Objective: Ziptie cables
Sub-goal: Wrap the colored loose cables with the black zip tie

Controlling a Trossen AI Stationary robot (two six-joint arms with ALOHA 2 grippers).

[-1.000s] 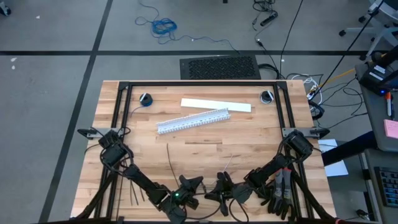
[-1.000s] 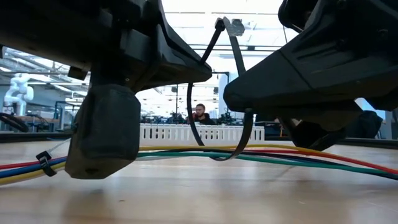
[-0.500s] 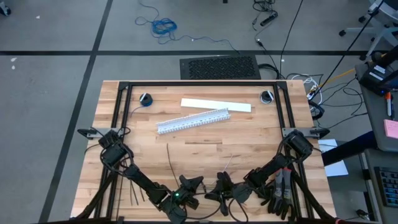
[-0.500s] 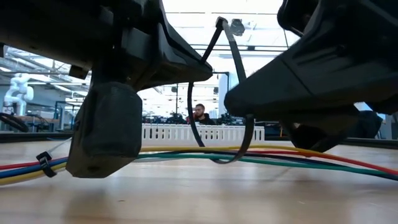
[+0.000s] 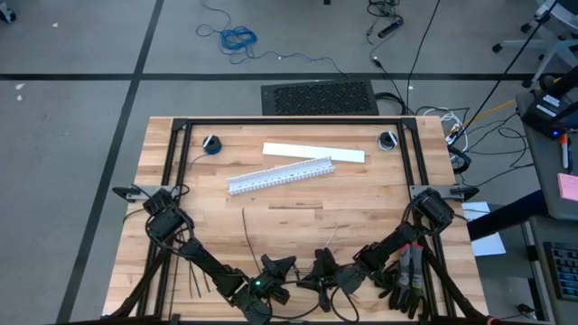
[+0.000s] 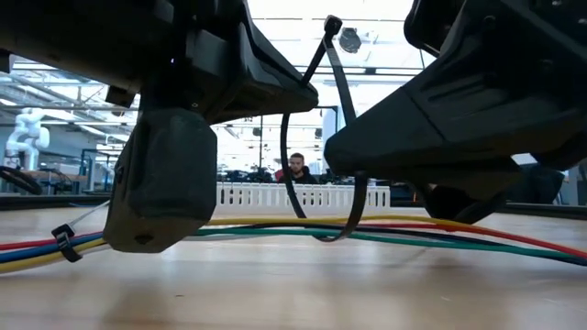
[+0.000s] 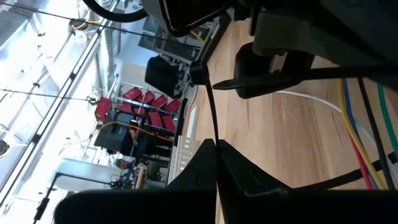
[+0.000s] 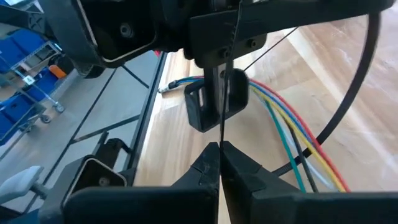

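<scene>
Black ziptie (image 6: pixel 323 128) loops upright round cables (image 6: pixel 431 234) lying flat crosswise

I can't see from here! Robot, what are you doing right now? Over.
Left gripper and right gripper both shut on the ziptie. It loops under the cables. Nothing in the way.

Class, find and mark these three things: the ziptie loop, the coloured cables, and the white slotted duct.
ziptie loop (image 6: pixel 286 188), low view, left side of the loop.
coloured cables (image 6: pixel 477 235), low view, right stretch on the table.
white slotted duct (image 5: pixel 280 175), high view, middle of its length.
</scene>
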